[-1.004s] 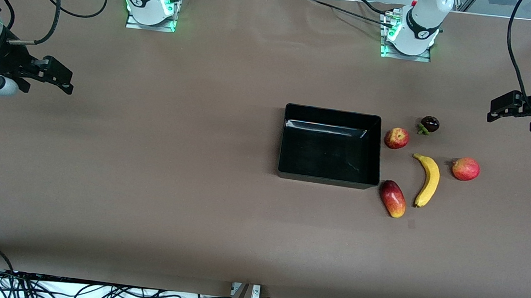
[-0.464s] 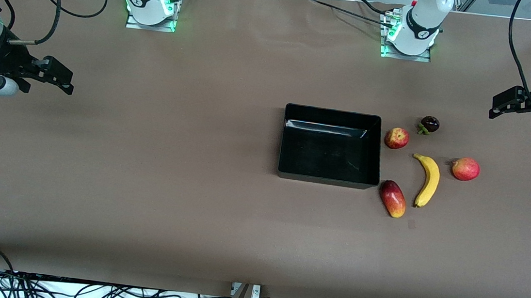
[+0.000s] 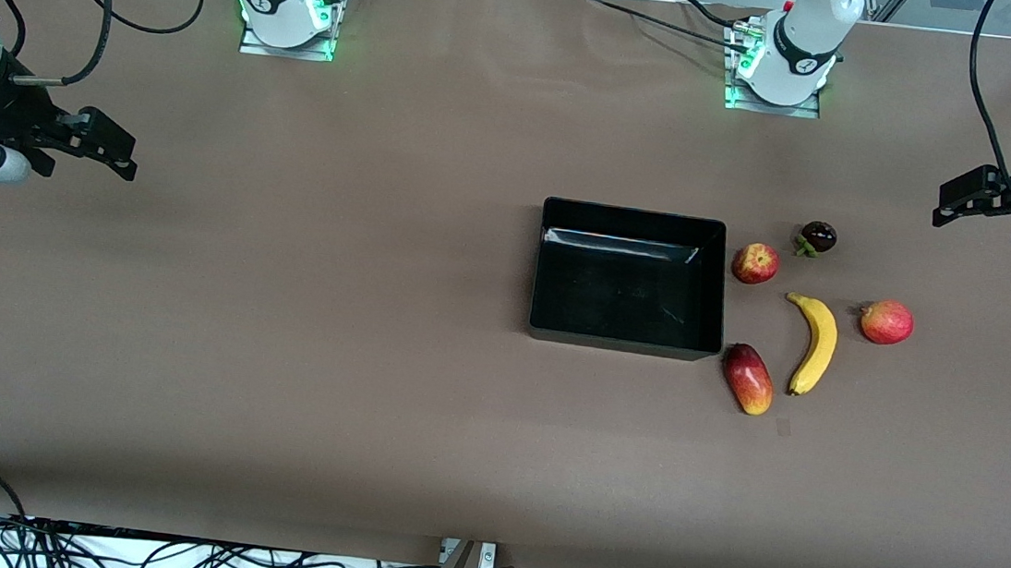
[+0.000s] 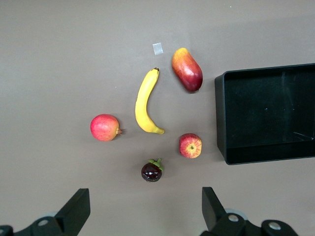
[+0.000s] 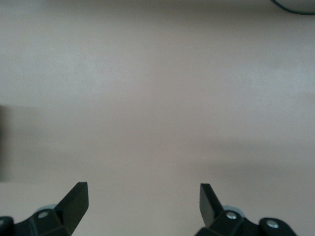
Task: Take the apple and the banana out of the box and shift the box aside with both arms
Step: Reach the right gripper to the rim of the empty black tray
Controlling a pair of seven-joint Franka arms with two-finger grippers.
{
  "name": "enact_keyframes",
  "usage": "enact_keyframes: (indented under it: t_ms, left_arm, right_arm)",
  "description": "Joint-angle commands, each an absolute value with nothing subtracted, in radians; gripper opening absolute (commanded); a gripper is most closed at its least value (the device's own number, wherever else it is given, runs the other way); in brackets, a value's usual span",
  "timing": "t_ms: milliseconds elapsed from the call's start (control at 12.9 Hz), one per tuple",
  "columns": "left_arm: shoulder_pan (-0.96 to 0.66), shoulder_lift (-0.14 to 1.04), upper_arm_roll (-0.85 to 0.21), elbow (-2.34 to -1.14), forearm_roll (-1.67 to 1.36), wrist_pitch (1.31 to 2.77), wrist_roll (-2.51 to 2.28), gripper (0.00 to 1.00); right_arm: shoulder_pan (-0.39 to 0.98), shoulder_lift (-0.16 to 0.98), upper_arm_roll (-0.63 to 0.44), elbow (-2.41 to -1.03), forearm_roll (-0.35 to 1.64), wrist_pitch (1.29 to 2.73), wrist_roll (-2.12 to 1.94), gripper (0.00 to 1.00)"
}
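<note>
**Desk:** Claw positions first: what differs from a second ago?

**Photographer:** Left claw (image 3: 963, 200), fingers spread wide and empty, has drifted a little toward its own end of the bench (image 3: 277, 345) and sits slightly higher in the front view. Right claw (image 3: 106, 148), equally wide and empty, hangs over bare bench at the right arm's end, barely shifted. Nothing on the bench has moved.

**Desk:** And the fruit and the box?

**Photographer:** The box (image 3: 623, 342), black and open-topped, lies flat toward the left arm's side of the middle, its longer side running along the bench's length. The banana (image 3: 815, 344) lies beside it toward the left arm's end, long axis running from the robots' side toward the front camera, stem tip at the robots' end, curve bulging toward the left arm's end. The apple (image 3: 755, 263) sits just beside the box's corner nearest the left arm's base. A mango (image 3: 748, 379) lies near the box's camera-side corner, a dark purple fruit (image 3: 817, 237) and a second red fruit (image 3: 887, 322) close by.
</note>
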State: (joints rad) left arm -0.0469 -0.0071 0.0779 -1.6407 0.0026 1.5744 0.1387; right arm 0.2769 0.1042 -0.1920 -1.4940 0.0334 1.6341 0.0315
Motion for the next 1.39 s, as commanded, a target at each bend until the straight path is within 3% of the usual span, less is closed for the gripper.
enact_keyframes:
  t_ms: [0,386,927,1313]
  left_arm:
    - [-0.044,-0.035,0.078,-1.666,0.005,1.586,0.132,1.0]
    - [-0.044,-0.035,0.078,-1.667,0.003,1.585,0.13,1.0]
    - [-0.044,-0.028,0.078,-1.669,0.026,1.589,0.13,1.0]
    - [-0.028,-0.026,0.078,-1.674,0.028,1.582,0.132,1.0]
  right_arm:
    - [0.281,0.098,-0.181,-1.491,0.037,1.621,0.026,1.0]
    - [0.386,0.191,-0.172,-1.491,0.112,1.649,0.18,1.0]
    - [0.733,0.467,-0.172,-1.493,0.107,1.991,0.696,1.0]
    - [0.905,0.65,-0.172,-1.47,0.106,2.261,0.937,1.0]
